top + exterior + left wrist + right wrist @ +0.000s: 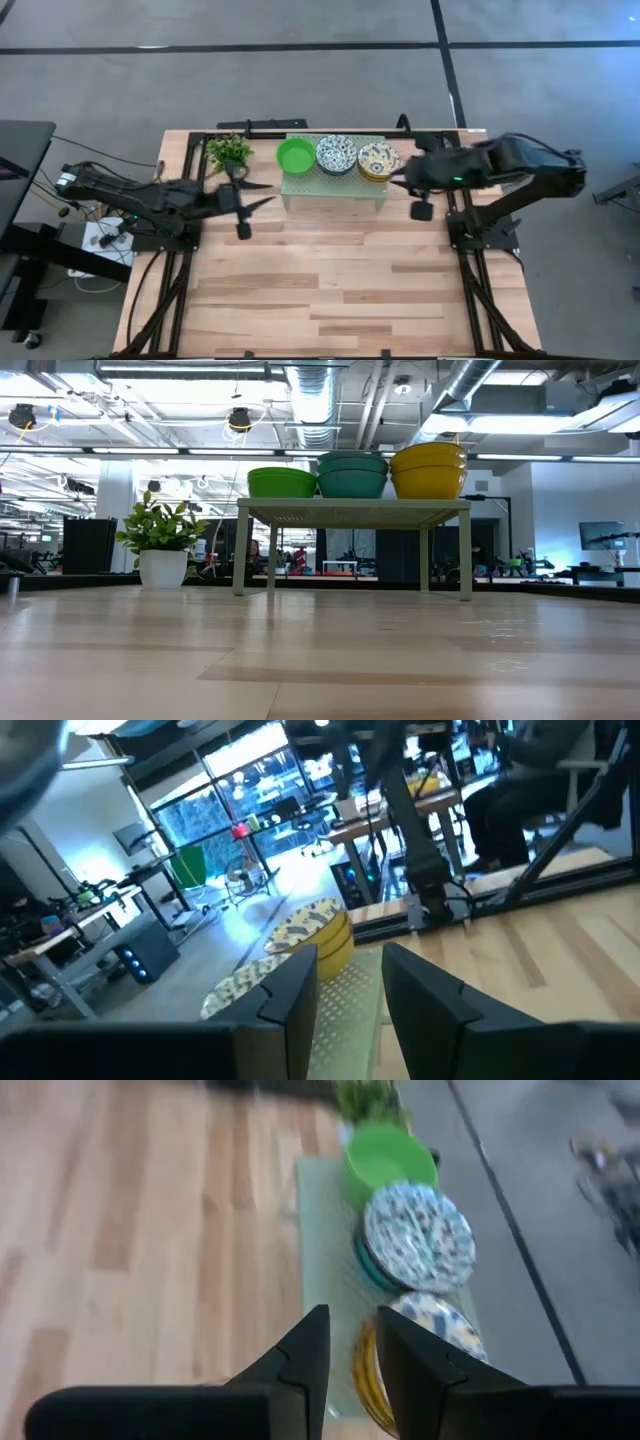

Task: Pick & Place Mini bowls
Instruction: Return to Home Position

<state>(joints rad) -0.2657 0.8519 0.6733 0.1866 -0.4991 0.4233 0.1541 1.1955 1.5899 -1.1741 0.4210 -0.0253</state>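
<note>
Three stacks of mini bowls sit by their bases on a pale green perforated rack [333, 185] at the table's far middle. They are plain green [295, 155], white with blue pattern [336, 155], and yellow with blue pattern [378, 160]. The low view shows their outsides as green [282, 482], teal [352, 475] and yellow [428, 470]. My left gripper [268, 194] is mostly shut and hovers just left of the rack, pointing at it. My right gripper [396, 182] is mostly shut, right of the rack, with its fingertips [352, 1320] beside the yellow stack's rim [420, 1330]. Neither gripper shows in the low view.
A small potted plant [229, 152] stands left of the rack at the far edge, close to my left arm. The near part of the wooden table [330, 290] is bare boards. A black rail [270, 125] runs along the far edge behind the rack.
</note>
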